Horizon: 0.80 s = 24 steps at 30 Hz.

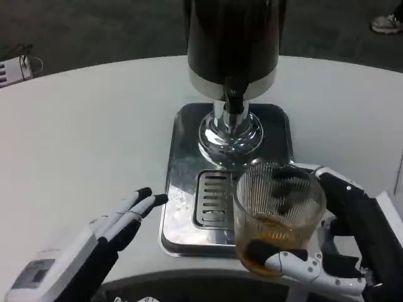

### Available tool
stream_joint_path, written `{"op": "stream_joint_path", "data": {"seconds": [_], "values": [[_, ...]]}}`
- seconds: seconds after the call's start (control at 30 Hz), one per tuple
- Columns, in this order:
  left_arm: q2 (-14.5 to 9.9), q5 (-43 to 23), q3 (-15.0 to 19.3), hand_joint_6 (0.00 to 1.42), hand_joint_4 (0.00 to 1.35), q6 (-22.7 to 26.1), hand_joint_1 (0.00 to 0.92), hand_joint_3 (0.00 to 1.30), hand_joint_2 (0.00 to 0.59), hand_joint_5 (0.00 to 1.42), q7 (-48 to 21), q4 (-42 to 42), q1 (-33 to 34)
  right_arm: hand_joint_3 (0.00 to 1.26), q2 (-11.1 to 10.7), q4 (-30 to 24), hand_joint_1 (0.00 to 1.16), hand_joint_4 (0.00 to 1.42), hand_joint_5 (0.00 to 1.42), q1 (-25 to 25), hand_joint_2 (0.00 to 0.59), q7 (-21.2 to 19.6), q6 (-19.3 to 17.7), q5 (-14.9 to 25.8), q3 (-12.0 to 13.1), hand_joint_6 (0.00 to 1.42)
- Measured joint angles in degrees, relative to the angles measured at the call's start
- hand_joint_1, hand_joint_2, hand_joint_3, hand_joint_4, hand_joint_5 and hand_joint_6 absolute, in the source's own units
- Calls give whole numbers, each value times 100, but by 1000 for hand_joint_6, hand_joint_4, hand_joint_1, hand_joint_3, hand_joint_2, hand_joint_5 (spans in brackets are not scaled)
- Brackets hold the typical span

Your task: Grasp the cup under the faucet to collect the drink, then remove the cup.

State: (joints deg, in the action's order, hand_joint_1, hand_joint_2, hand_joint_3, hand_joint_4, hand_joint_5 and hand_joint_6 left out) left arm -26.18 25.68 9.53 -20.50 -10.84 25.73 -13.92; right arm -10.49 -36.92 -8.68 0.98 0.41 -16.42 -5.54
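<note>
A: Log the cup's position.

B: My right hand point(334, 245) holds the ribbed glass cup point(279, 214) at the near right corner of the steel drip tray point(182, 163). The thumb lies across the cup's lower front wall and the other fingers wrap round its far right side. An amber drink fills the bottom; most of the cup above it is clear.

A: Orientation?

B: Upright, mouth facing up, long axis vertical or very nearly. The cup sits nearer me than the faucet point(233, 100), off to the right of the spout's line, partly over the slotted grate point(214, 198). Its base is lifted well clear of the tray.

A: Left side?

B: My left hand point(107, 236) is raised above the white table point(82, 138), just left of the tray's near left corner, fingers extended and slightly apart, holding nothing.

A: Room to move?

B: The tabletop is open to the left and far left. The dispenser point(233, 44) and its chrome base point(230, 135) stand behind the cup. The table's curved near edge runs just below both hands.
</note>
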Motion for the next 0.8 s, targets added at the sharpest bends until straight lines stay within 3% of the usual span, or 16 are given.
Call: {"op": "stream_joint_path", "data": {"seconds": [0.23,0.5,0.8], "values": [[-7,438,-6,61,0,87,0,73,64,0,-7,375,-122,1171,-196,-74,962,1411,1424,-284,197,285,-230,254,365,1401],[-7,728,-99,49,0,281,0,52,64,0,-104,778,-181,1171,-424,-178,962,1411,1424,-515,197,531,-660,351,609,1401],[64,1319,-365,17,0,465,0,9,64,0,-188,1056,-438,1169,-527,-181,962,1411,1414,-667,196,727,-673,545,852,1401]]}}
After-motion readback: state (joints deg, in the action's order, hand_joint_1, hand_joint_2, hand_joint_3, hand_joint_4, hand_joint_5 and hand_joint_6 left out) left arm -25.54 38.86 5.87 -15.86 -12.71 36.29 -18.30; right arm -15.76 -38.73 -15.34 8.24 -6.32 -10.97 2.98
